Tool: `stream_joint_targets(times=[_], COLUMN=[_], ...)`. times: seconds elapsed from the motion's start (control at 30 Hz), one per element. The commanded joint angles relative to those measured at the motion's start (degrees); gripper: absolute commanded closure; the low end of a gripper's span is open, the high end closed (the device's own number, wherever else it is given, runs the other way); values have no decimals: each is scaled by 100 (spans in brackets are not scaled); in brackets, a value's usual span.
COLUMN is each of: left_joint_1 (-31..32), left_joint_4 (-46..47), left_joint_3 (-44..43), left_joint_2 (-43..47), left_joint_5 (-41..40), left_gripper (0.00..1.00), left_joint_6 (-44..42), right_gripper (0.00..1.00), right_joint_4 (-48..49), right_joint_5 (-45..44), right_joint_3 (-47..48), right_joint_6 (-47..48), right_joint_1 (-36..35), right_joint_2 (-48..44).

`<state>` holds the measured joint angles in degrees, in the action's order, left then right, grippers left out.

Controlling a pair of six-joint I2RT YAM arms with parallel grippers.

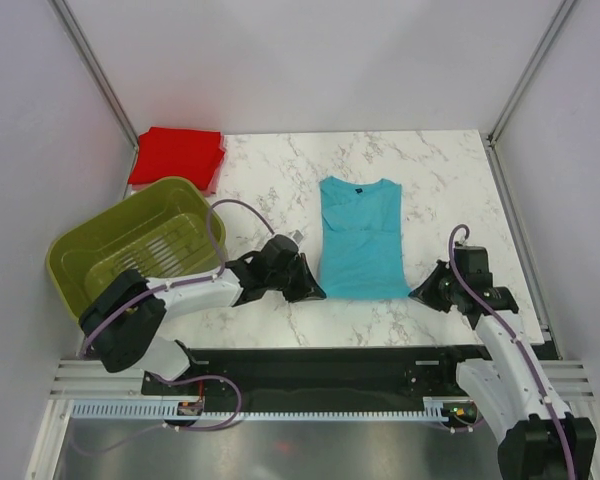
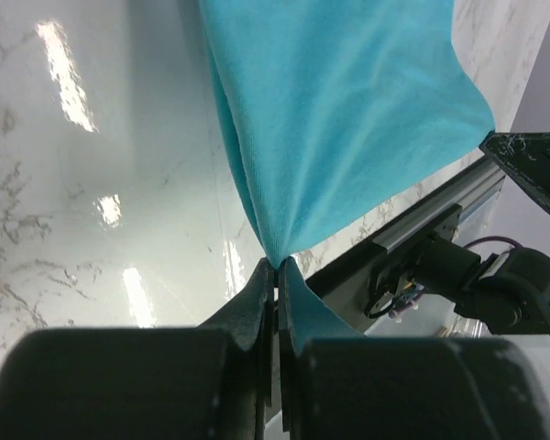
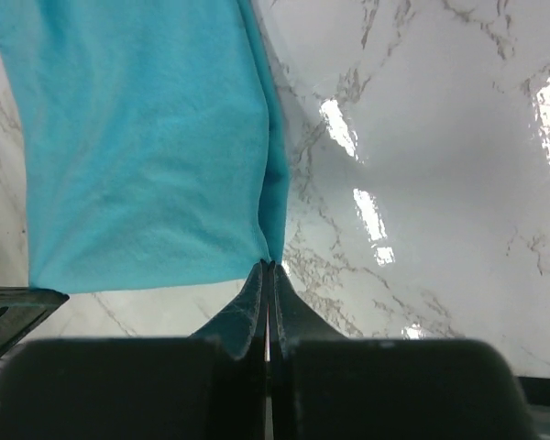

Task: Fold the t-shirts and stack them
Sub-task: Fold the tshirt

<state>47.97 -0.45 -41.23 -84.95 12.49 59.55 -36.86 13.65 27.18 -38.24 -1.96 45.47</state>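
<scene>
Fingers (image 2: 255, 307) pinching turquoise t-shirt (image 1: 360, 240) hem corners, collar far, long axis near-to-far

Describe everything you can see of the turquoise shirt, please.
The shirt is soft turquoise knit, lying on the table at its far end, its near hem held up, with its neck at the far end and sleeves folded in. The left gripper and right gripper are each shut on a near hem corner, gathering the cloth there.

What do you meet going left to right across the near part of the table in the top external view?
olive-green basket → left tool, shut on the shirt's near corner → turquoise t-shirt → right tool, shut on its other near corner
</scene>
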Motion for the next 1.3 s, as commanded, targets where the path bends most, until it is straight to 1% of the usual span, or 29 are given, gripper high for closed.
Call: stream_joint_targets(times=[0.0,0.17,0.27,0.37,0.47,0.5,0.57,0.6,0.63,0.83,0.97,1.0,1.03,1.27], left_joint_1=[160,442,503,468,249,109,-67,-155,-356,-1051,-1359,-1551,-1553,-1983], left_joint_4=[-131,-368,-579,-772,-947,-1009,-1141,-1150,-1151,-1212,-1221,-1221,-1221,-1230], left_joint_3=[150,28,-104,-279,-762,-1085,-1386,-1648,-1790,-2977,-3785,-4379,-4384,-5674], left_joint_2=[478,856,971,1007,744,560,401,313,155,-548,-1154,-1756,-1893,-2921], left_joint_5=[-282,-475,-572,-818,-836,-775,-731,-678,-626,-256,-28,286,324,482], left_gripper=[98,98,98,98,98,98,98,98,98,98,98,98,98,98], left_joint_6=[276,285,277,163,-188,-259,-452,-496,-558,-980,-1331,-1480,-1481,-1701], right_gripper=[100,100,100,100,100,100,100,100,100,100,100,100,100,100], right_joint_4=[-759,-1147,-1315,-1271,-877,-797,-508,-393,-305,258,513,679,680,900], right_joint_5=[-3,6,-46,-292,-398,-459,-600,-679,-697,-451,-539,-460,-460,-354], right_joint_3=[410,753,1069,1360,1667,1868,2106,2316,2449,3583,4268,4791,4919,6026], right_joint_6=[-105,-201,-219,-158,79,184,238,247,264,291,256,195,194,211], right_joint_1=[-33,-42,-42,-42,-42,-42,-33,-42,-33,-42,-42,-42,-42,-42], right_joint_2=[-511,-900,-935,-813,-234,116,426,723,900,2315,3150,3804,3968,5234])
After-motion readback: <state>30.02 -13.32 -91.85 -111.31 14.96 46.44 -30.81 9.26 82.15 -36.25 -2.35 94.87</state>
